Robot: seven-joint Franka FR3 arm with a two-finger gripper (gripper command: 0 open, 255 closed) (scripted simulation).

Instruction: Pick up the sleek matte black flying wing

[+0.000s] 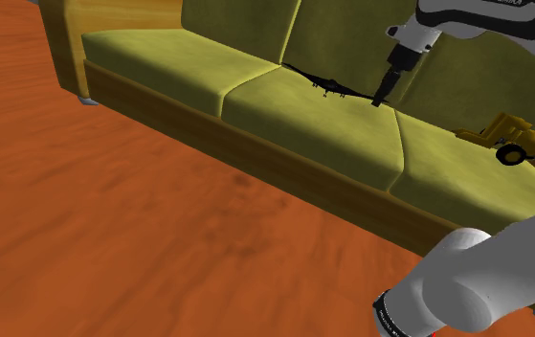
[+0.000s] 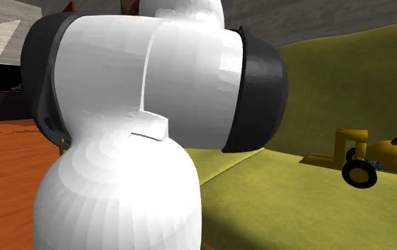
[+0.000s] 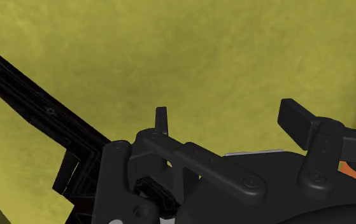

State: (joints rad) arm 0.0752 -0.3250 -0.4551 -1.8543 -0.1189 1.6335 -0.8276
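Counted across the shoulder view from nine o'clock to three o'clock: one floor (image 1: 112, 220), one sofa (image 1: 236, 24) with three seat cushions, one flying wing (image 1: 324, 83), one tool (image 1: 382, 99), one toy loader (image 1: 516, 142), one white arm (image 1: 476, 278). Flying wing at twelve o'clock on the middle cushion (image 1: 303, 120), lying flat in the crease below the backrest. Tool open: fingers (image 3: 295, 116) well apart in the wrist view, bare sofa fabric in the gap, nothing clasped. Hanging at the three o'clock tip of the wing in the shoulder view; touching or just short of it, impossible to tell. In the wrist view, wing seen as a long slanted bar just beside the tool, outside the gap between the fingers. Loader at four o'clock from the tool, on the end cushion, well apart from the wing. Floor of orange-brown wood grain. Sofa upholstery olive-yellow, faintly mottled, cushions plump with rounded edges; a brown wood-grained band along the base. Wing matte black, thin, angular, with small prongs under its edge. Tool all black, built of jointed links and blunt, blocky fingertips. Loader yellow with black tyres. Arm of smooth, rounded white shells, with a dark collar (image 2: 260, 92) at the joint in the second exterior view.
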